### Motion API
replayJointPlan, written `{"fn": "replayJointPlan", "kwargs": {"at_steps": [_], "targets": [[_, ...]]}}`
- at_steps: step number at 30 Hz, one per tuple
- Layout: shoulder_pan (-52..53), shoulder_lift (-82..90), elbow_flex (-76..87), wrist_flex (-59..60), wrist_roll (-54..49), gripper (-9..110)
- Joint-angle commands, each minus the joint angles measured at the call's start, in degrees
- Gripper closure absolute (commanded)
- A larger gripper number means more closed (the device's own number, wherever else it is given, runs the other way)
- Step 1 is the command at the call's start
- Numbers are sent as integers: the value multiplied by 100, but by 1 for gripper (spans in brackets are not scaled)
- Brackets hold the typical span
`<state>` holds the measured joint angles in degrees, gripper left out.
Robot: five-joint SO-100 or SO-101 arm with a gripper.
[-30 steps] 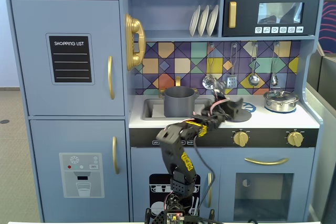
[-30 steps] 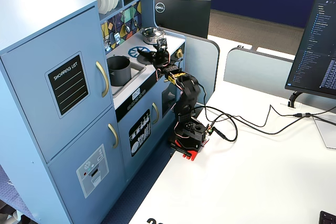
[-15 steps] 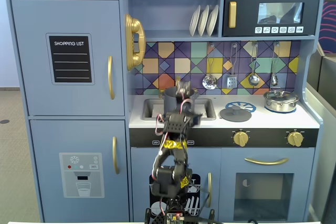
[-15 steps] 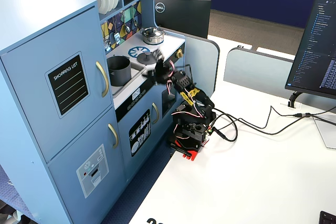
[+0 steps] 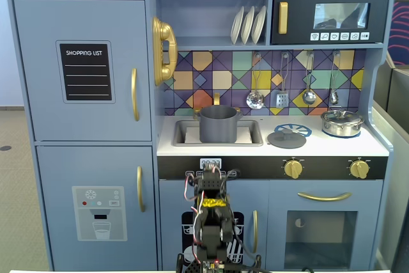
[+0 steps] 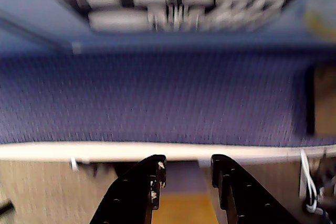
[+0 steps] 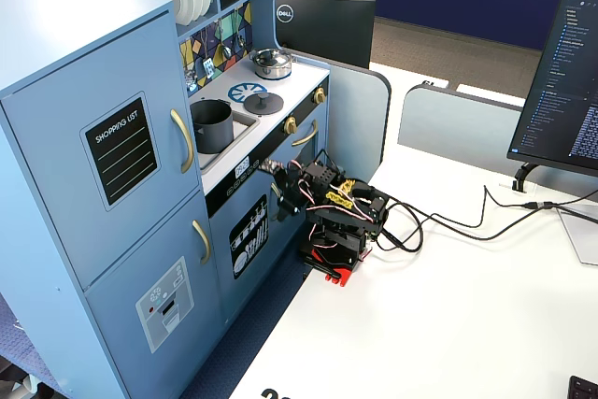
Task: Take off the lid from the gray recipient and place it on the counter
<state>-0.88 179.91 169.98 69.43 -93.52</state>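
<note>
Lid (image 5: 286, 139) lies flat, knob up, on counter (image 5: 377, 148) right of uncovered gray pot (image 5: 218, 124) in sink; arm since folded down, gripper (image 6: 185, 173) narrowly parted, empty.

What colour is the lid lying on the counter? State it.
Matte dark gray; the lid shows best in a fixed view, from the front.

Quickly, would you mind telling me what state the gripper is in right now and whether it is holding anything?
Gripper: open and empty in the wrist view, its two fingers apart with nothing between them; the lid lies on the counter.
</note>
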Motion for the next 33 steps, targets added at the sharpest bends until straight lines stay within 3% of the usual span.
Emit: {"fn": "replayJointPlan", "kwargs": {"at_steps": [1, 6, 9, 13, 33], "targets": [[88, 211, 193, 492, -378, 102], [0, 211, 202, 1503, -729, 100], [-26, 220, 202, 1758, 149, 98], [-26, 220, 202, 1819, 694, 96], [-9, 220, 202, 1819, 686, 93]]}}
